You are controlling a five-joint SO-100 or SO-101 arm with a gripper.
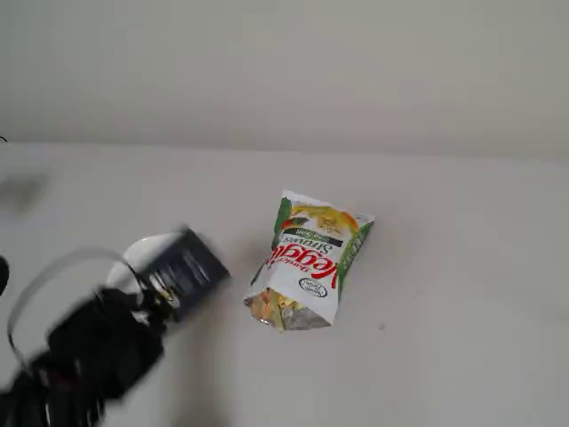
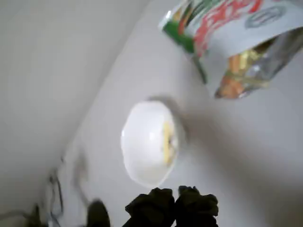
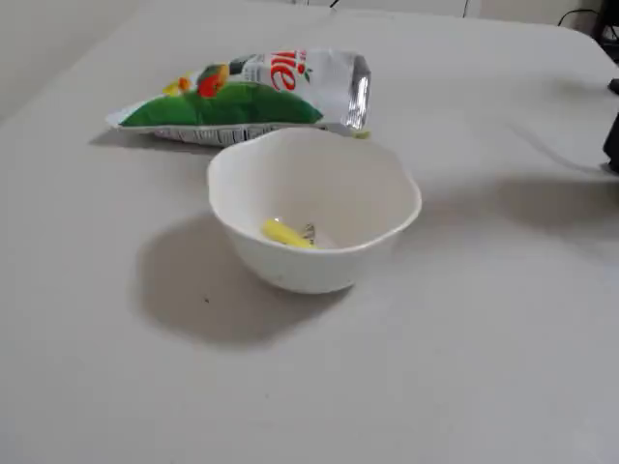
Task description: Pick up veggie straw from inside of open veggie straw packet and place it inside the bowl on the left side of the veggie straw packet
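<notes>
A pale yellow veggie straw (image 3: 285, 233) lies inside the white wavy-rimmed bowl (image 3: 290, 269). The wrist view shows the same veggie straw (image 2: 167, 141) in the bowl (image 2: 142, 149). The veggie straw packet (image 1: 309, 258) lies flat to the bowl's right in a fixed view. Its open foil mouth (image 2: 246, 71) shows yellow and orange straws in the wrist view. My gripper (image 2: 174, 204) is at the bottom edge of the wrist view, just short of the bowl, with its dark fingertips together and nothing held. In a fixed view the blurred arm (image 1: 98, 347) covers most of the bowl (image 1: 142, 251).
The table (image 1: 444, 356) is plain white, with a wall behind it. A cable loop (image 1: 36, 294) arcs beside the arm at the left. A dark object (image 3: 612, 145) sits at the right edge of a fixed view.
</notes>
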